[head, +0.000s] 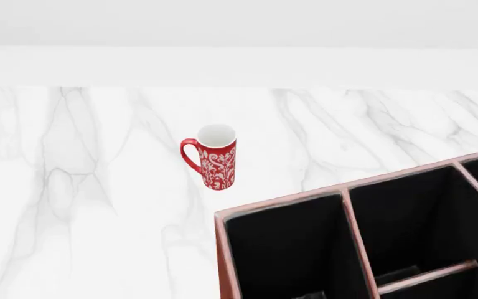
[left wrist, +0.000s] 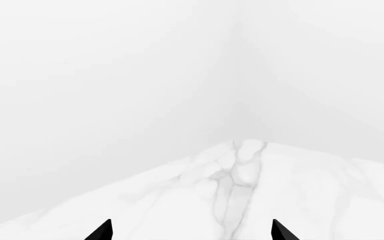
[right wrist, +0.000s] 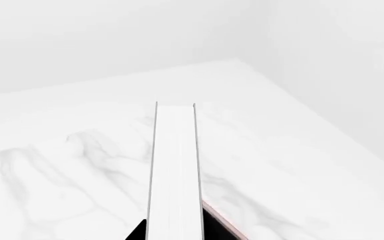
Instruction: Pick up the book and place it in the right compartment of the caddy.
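two dark fingertips of the left gripper (left wrist: 192,231) poke into the left wrist view with a wide gap between them and nothing in it — that hand is spread open over the white marble-veined tabletop (left wrist: 259,200), aimed at a bare corner of the pale walls.

the right gripper (right wrist: 173,234) has hold of the thick black-covered book with white page edges (right wrist: 174,170); in the right wrist view the page block runs straight out from between the dark fingers, which press against its two covers, so the hand is closed onto the book and carries it up off the table. a sliver of pale pinkish rim shows just beside the book's near end.

from the head view, the large reddish-brown caddy with pinkish rims and black-lined compartments (head: 282,200) fills the lower right, its thin dividers splitting it into several bays. well apart from it, farther back on the marble, stands a tall red mug with a white scroll pattern (head: 216,157), upright, handle toward the left. the pattern is ornament only — no readable writing or brand on mug, book or caddy.
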